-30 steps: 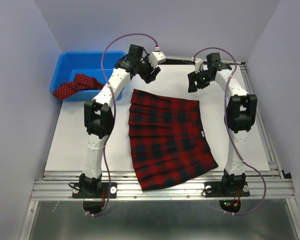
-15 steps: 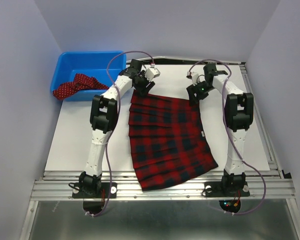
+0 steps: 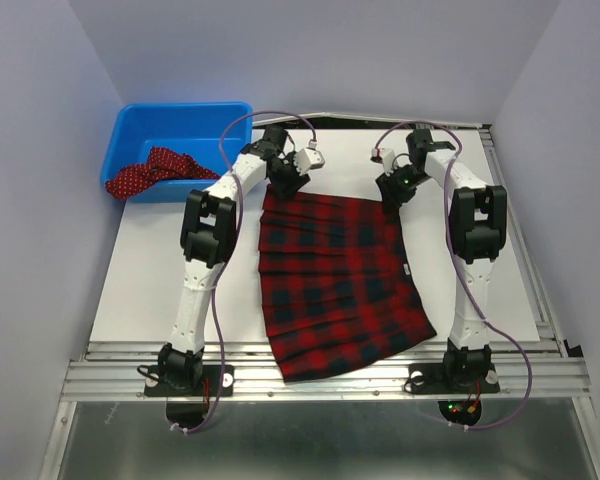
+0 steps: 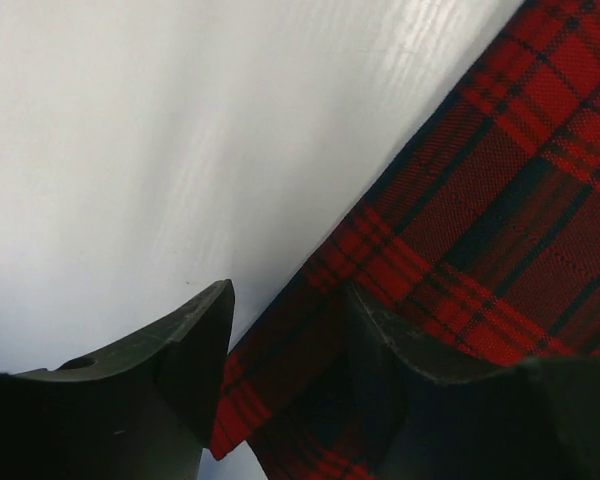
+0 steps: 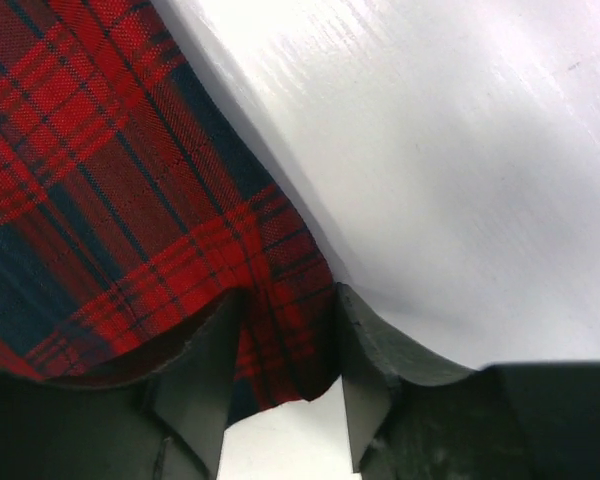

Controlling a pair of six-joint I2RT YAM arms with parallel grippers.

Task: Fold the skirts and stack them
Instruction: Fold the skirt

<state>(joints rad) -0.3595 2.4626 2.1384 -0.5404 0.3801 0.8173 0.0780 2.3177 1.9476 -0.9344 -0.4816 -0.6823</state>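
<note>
Skirts, two of them, both lie unfolded and nothing is stacked, so the task looks to be at its very start. On the white tabletop (image 3: 140, 280) the pleated red-and-navy tartan plaid cloth skirt (image 3: 335, 280) is spread flat between the arms, its narrower end far and its hem reaching the near edge. At the far left, the blue plastic bin (image 3: 180, 107) holds the dark red polka-dotted cloth skirt (image 3: 145, 172), crumpled and draped over its near wall. The left gripper (image 3: 285, 185) sits at the plaid skirt's far left corner, the right gripper (image 3: 392, 192) at its far right corner. In each wrist view the fingers (image 4: 195, 350) stand part open astride that corner, not visibly clamped. Gripping, both folds and the stacking all appear to remain.
</note>
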